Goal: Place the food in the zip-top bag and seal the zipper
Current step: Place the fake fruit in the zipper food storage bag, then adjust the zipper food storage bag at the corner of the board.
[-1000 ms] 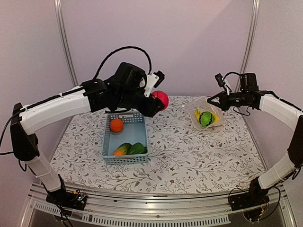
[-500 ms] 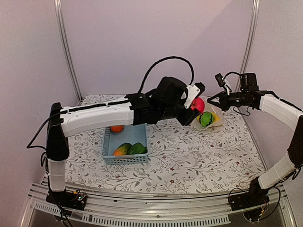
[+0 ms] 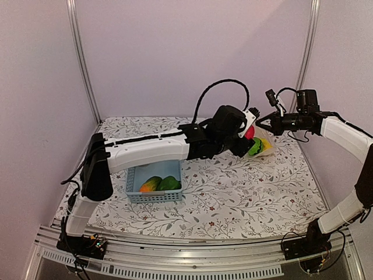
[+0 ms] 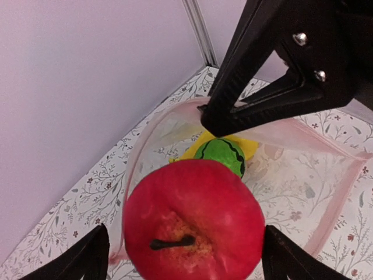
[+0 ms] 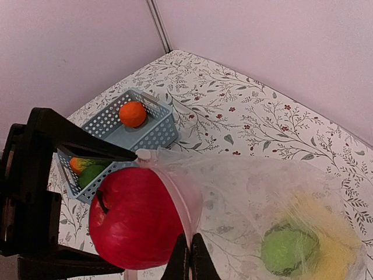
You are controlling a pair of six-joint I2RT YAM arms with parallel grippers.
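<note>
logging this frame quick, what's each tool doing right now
Left tool: letting go of the red apple.
Right tool: shut on the zip-top bag, at its mouth edge.

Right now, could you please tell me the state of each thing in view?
left end effector, letting go of the red apple.
right end effector, shut on the rim of the zip-top bag.
red apple, being released, at the bag's mouth.
zip-top bag, open, mouth lifted.
zipper, unsealed.
green piece, inside the bag.
yellow piece, inside the bag.
basket, holding the orange and two more pieces.
</note>
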